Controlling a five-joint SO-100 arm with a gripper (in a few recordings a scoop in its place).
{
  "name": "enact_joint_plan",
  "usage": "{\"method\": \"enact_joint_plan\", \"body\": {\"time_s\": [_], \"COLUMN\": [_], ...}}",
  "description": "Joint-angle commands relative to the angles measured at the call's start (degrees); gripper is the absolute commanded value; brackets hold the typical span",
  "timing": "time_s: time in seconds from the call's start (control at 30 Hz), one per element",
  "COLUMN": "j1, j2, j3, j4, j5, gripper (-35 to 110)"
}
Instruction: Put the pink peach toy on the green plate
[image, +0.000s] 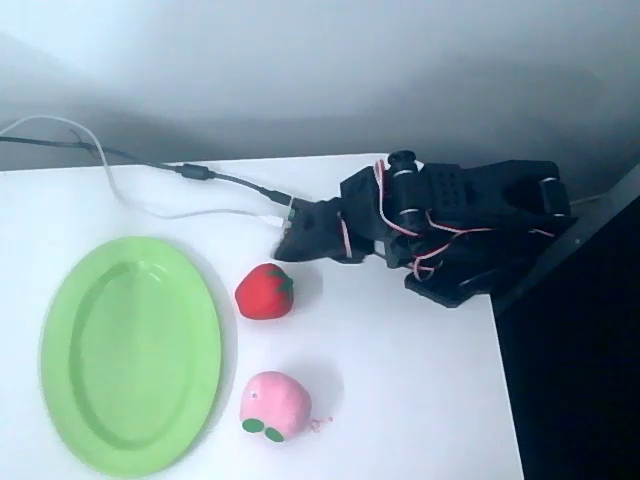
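Note:
The pink peach toy (274, 405) lies on the white table near the front, its two dark-green leaves facing the front edge. Just left of it rests the large oval green plate (131, 355), bare inside. My black arm is folded at the back right, and its gripper (285, 243) points left, a little above and behind the red strawberry toy (265, 291). The gripper is far from the peach and holds nothing; its fingers are too dark to tell whether they are apart.
The strawberry sits between the gripper and the peach, close to the plate's right rim. Black and white cables (150, 175) run across the back left of the table. The table's right edge (505, 400) drops off beside the arm's base.

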Motion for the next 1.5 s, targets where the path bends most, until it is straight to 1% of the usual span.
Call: {"method": "enact_joint_plan", "body": {"time_s": [0.0, 0.07, 0.13, 0.23, 0.3, 0.37, 0.4, 0.43, 0.5, 0.57, 0.6, 0.73, 0.9, 0.97, 1.1, 1.23, 1.47], "j1": [3.43, 4.92, 5.54, 5.19, 3.69, 0.26, -1.93, -5.10, -12.66, -19.78, -22.68, -35.16, -42.80, -44.91, -47.29, -49.13, -49.48], "j2": [0.97, 0.35, -4.04, -17.31, -29.79, -43.77, -50.36, -55.99, -65.65, -71.02, -73.30, -81.47, -98.70, -103.01, -108.90, -114.52, -122.34], "j3": [-6.24, -10.37, -16.00, -30.32, -45.62, -65.65, -75.15, -83.23, -93.78, -95.71, -96.15, -98.17, -109.42, -111.36, -111.01, -109.42, -109.16], "j4": [-12.48, -14.06, -13.97, -8.96, -0.97, 12.83, 19.95, 25.49, 30.94, 29.79, 29.79, 27.86, 27.60, 26.89, 25.49, 27.07, 26.98], "j5": [-0.97, -0.09, 0.18, 0.26, 0.26, 0.79, 2.90, 5.45, 10.55, 16.44, 19.25, 30.06, 34.54, 35.95, 37.79, 39.64, 39.37], "gripper": [0, 0, 0, 0, 0, 0, 2, 5, 13, 27, 32, 43, 44, 44, 46, 43, 38]}}
